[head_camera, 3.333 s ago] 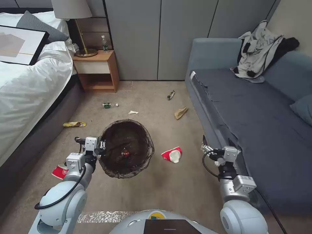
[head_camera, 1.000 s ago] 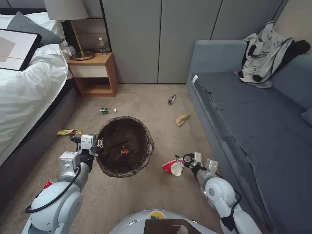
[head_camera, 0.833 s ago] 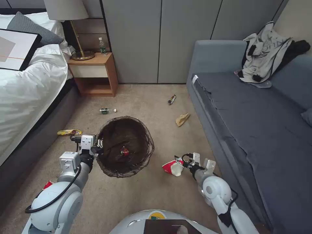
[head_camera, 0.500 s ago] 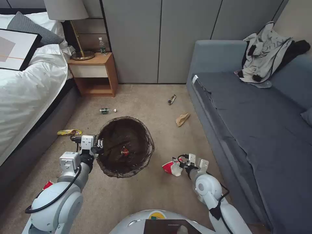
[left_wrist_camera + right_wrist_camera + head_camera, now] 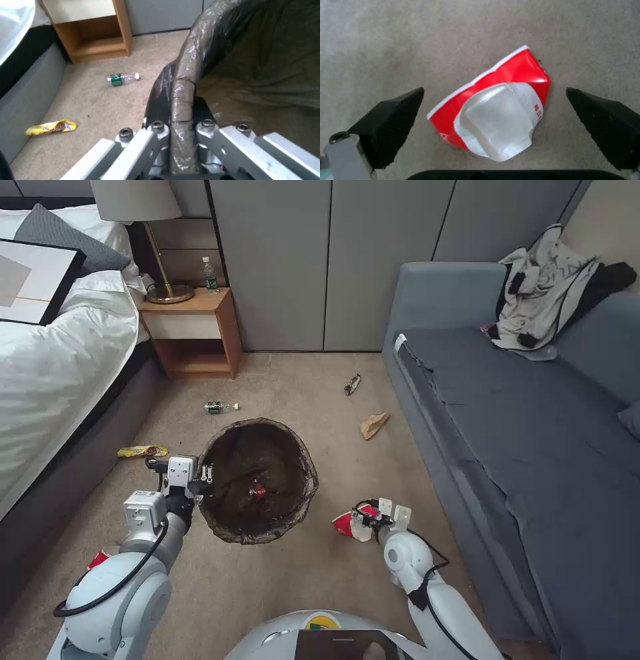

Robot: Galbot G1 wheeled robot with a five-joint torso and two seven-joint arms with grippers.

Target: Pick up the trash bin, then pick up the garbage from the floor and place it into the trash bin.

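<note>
Your left pincer (image 5: 208, 478) grips the bin (image 5: 297, 507) rim; your right pincer (image 5: 493, 120) hangs wide, straddling the cup (image 5: 496, 110) on the floor (image 5: 403, 37).

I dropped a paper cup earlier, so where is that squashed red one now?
The red cup lies flat on the carpet, right of the trash bin and near the sofa. The right claw is open around it.

Left gripper (image 5: 205, 480) fingers clamped, arm raised, right gripper (image 5: 493, 115) spread wide, apparently low
</note>
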